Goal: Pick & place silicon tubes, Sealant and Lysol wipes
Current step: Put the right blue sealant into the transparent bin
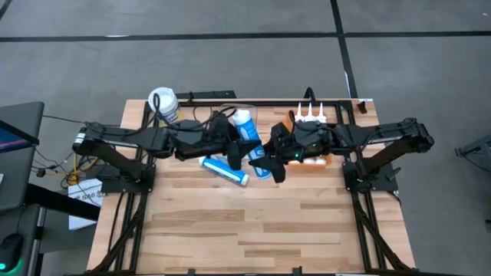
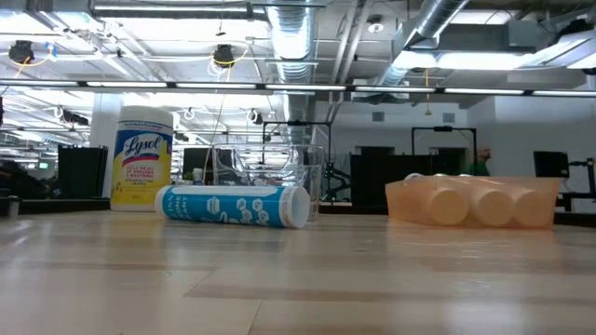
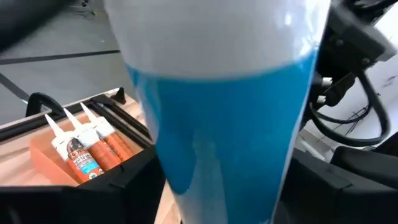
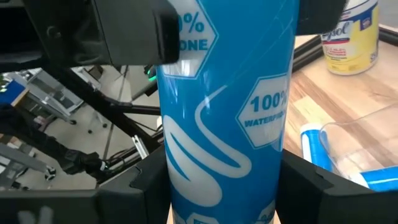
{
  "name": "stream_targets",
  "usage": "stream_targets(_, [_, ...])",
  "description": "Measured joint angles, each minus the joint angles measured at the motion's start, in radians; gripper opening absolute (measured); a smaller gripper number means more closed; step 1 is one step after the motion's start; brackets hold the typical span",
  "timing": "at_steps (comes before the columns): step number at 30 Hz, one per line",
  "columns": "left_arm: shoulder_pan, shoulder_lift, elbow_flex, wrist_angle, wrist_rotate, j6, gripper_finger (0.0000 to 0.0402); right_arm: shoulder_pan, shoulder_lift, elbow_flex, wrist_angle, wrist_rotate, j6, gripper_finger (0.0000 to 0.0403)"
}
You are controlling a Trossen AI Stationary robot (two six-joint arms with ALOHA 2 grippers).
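High view: both end effectors, left (image 1: 234, 146) and right (image 1: 270, 157), clasp one blue tube (image 1: 245, 130) mid-table.

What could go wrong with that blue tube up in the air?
1. The blue plastic tube with white print is gripped by the right pincer, and the left pincer is at it too. If one lets go too soon, the tube might slip and fall.
2. It could land on the second blue tube lying on the wooden table, or knock the clear plastic bin.

Upright Lysol wipes (image 1: 163, 103), table's far-left corner
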State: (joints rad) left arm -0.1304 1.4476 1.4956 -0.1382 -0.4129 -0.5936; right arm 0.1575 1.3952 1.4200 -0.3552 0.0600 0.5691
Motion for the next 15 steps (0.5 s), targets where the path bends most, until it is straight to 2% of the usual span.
stream_targets(5, [0.007,0.008,0.000,0.007,0.002,-0.007,0.0205,-0.004,0.000,0.000,-0.003,0.004,0.005,0.0201])
stream_targets(15, [0.020,0.009,0.000,0.010,0.009,-0.005,0.0202,-0.004,0.000,0.000,-0.002,0.011,0.004,0.0201])
